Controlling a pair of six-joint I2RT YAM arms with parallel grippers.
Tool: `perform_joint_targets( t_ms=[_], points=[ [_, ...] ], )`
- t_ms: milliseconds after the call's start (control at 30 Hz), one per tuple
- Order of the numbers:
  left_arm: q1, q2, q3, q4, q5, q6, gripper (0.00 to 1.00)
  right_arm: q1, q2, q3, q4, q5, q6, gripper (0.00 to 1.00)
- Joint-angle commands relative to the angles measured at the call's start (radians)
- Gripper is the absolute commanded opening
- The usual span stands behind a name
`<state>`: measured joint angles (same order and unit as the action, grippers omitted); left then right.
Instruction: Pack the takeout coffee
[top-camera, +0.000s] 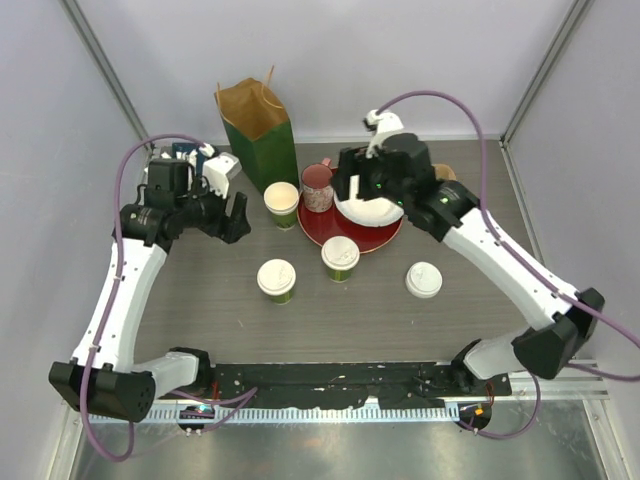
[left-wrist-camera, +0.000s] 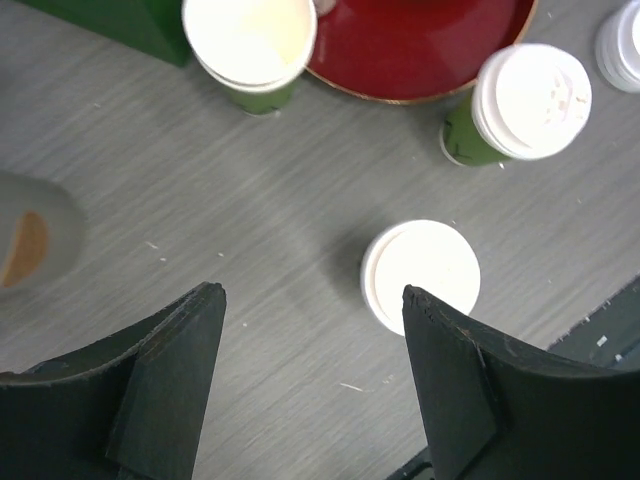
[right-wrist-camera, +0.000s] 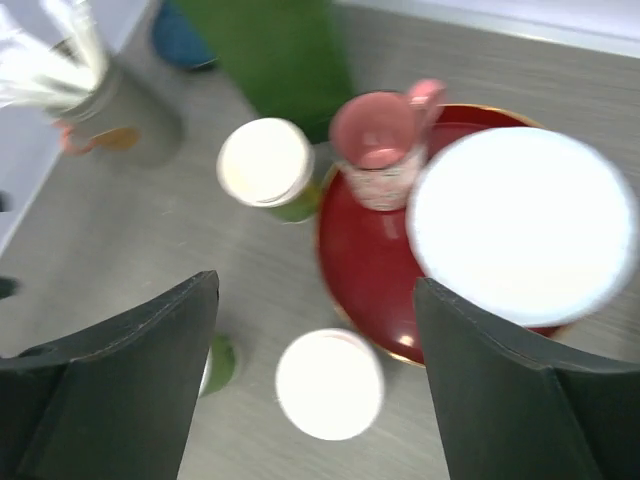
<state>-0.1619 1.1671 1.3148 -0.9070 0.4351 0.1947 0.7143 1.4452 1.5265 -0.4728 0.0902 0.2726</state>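
Two lidded green coffee cups stand on the table, one at front left (top-camera: 276, 279) and one by the red plate's near rim (top-camera: 340, 257). An open, lidless green cup (top-camera: 281, 203) stands beside the green paper bag (top-camera: 258, 125). A loose white lid (top-camera: 424, 279) lies to the right. My left gripper (top-camera: 235, 215) is open and empty, left of the open cup. Its wrist view shows the open cup (left-wrist-camera: 250, 40) and both lidded cups (left-wrist-camera: 420, 272) (left-wrist-camera: 530, 100). My right gripper (top-camera: 345, 185) is open and empty, hovering over the plate. A lidded cup (right-wrist-camera: 330, 385) shows between its fingers.
A red plate (top-camera: 352, 238) holds a pink speckled mug (top-camera: 317, 186) and a white bowl (top-camera: 370, 210). The bag stands open at the back. A grey mug with utensils (right-wrist-camera: 110, 110) and other clutter (top-camera: 195, 160) sit at the back left.
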Motion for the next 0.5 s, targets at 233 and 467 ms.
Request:
perform_joint_targets(
  t_ms=[233,467],
  points=[
    [-0.034,0.217,0.32,0.198,-0.122,0.049,0.72,-0.231,-0.157,-0.195,-0.049,0.071,-0.013,0.88],
    [-0.122,0.573,0.621,0.21,-0.301,0.16,0.73,-0.239,-0.172,-0.246,-0.049,0.045,-0.029,0.88]
  ],
)
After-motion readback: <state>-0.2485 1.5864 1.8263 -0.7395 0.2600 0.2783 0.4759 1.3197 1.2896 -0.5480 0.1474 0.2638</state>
